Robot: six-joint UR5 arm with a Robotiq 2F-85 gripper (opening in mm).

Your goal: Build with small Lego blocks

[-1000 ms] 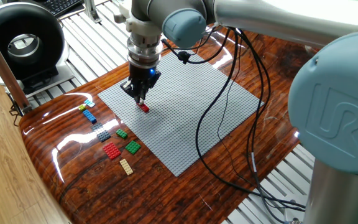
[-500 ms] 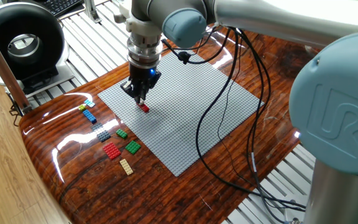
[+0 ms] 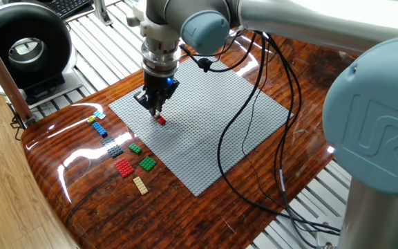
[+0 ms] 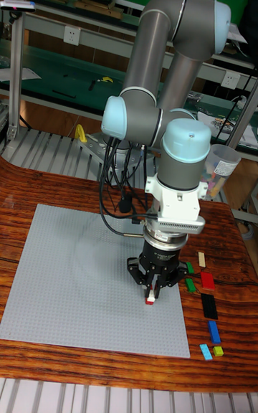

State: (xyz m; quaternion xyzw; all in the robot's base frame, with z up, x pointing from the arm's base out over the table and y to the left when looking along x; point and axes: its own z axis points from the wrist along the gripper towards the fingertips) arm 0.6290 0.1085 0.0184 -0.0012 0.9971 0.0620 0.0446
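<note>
Early going in this build: the grey baseplate (image 3: 202, 124) is lying almost bare, with just one small red brick (image 3: 160, 120) down near its left side in the fixed view. That brick is sitting right at the tips of the gripper (image 3: 157, 111), and in the tall view the same red brick (image 4: 150, 301) is showing directly under the closed-in fingers (image 4: 149, 290). The jaws are looking pinched together around a small white brick on top of the red brick, though whether it is already pressed onto the studs I cannot tell.

Plenty is waiting. Off the plate, in the lower left of the fixed view, loose pieces are lying on the wooden table (image 3: 81, 194): a blue brick (image 3: 100, 129), a dark grey plate (image 3: 114, 148), a small green brick (image 3: 135, 148), a larger green plate (image 3: 147, 163), a red plate (image 3: 124, 168) and a tan plate (image 3: 140, 185). None is stacked.

The arm is reaching in from the upper right, wrist pointing straight down, cables (image 3: 240, 124) trailing across the plate.
</note>
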